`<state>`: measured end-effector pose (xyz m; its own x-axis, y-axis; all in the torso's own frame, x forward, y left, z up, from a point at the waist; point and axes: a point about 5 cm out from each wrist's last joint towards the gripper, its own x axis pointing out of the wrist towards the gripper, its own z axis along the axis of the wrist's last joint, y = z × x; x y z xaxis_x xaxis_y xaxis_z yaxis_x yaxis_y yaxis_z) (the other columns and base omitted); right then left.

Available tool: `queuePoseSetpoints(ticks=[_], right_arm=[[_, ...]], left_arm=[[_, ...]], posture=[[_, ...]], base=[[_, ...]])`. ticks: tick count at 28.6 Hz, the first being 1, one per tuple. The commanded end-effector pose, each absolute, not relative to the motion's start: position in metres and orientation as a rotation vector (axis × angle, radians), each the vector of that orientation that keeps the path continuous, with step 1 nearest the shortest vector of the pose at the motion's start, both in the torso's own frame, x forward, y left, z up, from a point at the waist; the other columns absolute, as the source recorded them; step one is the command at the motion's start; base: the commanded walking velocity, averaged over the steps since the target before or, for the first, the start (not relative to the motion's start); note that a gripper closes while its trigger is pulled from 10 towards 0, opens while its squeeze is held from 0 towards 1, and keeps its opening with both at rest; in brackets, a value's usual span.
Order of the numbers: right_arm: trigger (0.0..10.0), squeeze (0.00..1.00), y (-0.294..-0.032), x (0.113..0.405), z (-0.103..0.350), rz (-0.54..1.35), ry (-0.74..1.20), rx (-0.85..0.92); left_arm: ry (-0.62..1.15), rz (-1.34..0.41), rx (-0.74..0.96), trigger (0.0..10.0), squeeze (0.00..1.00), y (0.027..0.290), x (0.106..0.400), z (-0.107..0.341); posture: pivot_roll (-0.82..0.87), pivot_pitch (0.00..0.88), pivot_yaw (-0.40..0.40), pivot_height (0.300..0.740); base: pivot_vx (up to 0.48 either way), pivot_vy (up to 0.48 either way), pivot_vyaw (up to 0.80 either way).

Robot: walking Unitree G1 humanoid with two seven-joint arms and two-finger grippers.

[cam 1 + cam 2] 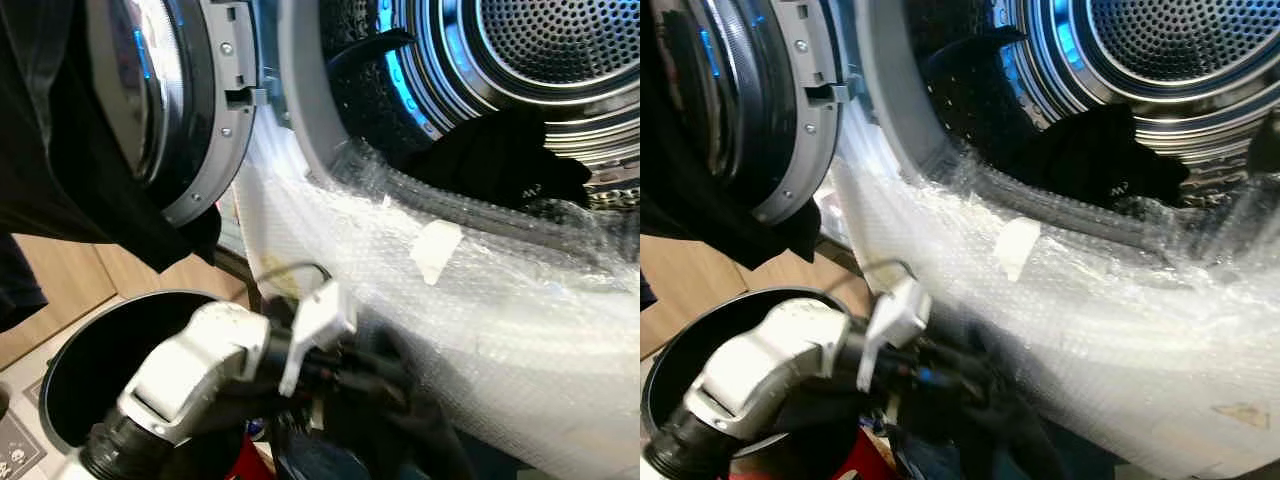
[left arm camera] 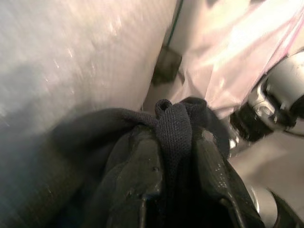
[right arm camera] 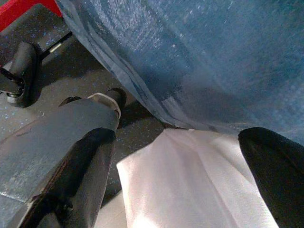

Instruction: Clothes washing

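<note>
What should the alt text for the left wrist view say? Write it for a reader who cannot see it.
The left end effector pinches a fold of dark knit cloth between its two black fingers, close against the washing machine's bubble-wrapped white front. Part of a silver robot arm shows at one edge.

Matt dark knitted cloth (image 2: 175, 128) sits pinched between the left gripper's (image 2: 178, 156) glossy black fingers (image 2: 142, 166); beyond them, crinkly bubble wrap (image 1: 480, 300) covers the washer, whose drum (image 1: 560, 40) is shiny perforated metal

Dark garment (image 1: 500, 160) lies in the washer drum (image 1: 560, 50).
</note>
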<state>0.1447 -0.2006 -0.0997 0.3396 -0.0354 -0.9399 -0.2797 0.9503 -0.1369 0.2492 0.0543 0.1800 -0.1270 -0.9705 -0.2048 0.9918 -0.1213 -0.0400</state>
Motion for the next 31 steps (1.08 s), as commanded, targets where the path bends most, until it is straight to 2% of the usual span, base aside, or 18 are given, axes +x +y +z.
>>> queuePoseSetpoints(ticks=[1,6,14,16,21,27,31], right_arm=[[10.0,0.0,-0.202,0.144,-0.1,0.153,1.212,-0.275],[10.0,0.0,-0.201,0.142,-0.1,0.166,1.215,-0.274],[10.0,0.0,-0.203,0.136,-0.102,0.161,1.231,-0.271],[10.0,0.0,-0.203,0.137,-0.102,0.149,1.224,-0.258],[10.0,0.0,-0.206,0.143,-0.099,0.11,1.205,-0.242],[10.0,0.0,-0.21,0.147,-0.097,0.105,1.202,-0.251],[10.0,0.0,-0.21,0.149,-0.097,0.103,1.196,-0.251]], left_arm=[[0.279,-1.681,0.204,0.0,0.0,0.056,0.244,0.157],[0.382,-1.617,0.268,0.0,0.0,0.064,0.243,0.128],[0.421,-1.555,0.193,0.0,0.0,0.066,0.242,0.114],[0.459,-1.562,0.249,0.0,0.0,0.068,0.239,0.105],[0.537,-1.513,0.528,0.0,0.0,0.076,0.247,0.076],[0.462,-1.669,0.479,0.0,0.0,0.041,0.239,0.086],[0.418,-1.707,0.471,0.0,0.0,0.028,0.238,0.09]], posture=[[-0.02,0.001,-0.005,0.74],[-0.02,0.01,-0.009,0.74],[-0.02,0.01,-0.012,0.74],[-0.03,0.005,-0.01,0.74],[-0.04,0.0,-0.018,0.74],[-0.04,0.009,-0.023,0.74],[-0.04,0.011,-0.018,0.74]], base=[[0.0,0.0,0.0],[0.0,0.0,0.0],[0.0,0.0,0.0],[0.0,0.0,0.0],[0.0,0.0,0.0],[0.0,0.0,0.0],[0.0,0.0,0.0]])
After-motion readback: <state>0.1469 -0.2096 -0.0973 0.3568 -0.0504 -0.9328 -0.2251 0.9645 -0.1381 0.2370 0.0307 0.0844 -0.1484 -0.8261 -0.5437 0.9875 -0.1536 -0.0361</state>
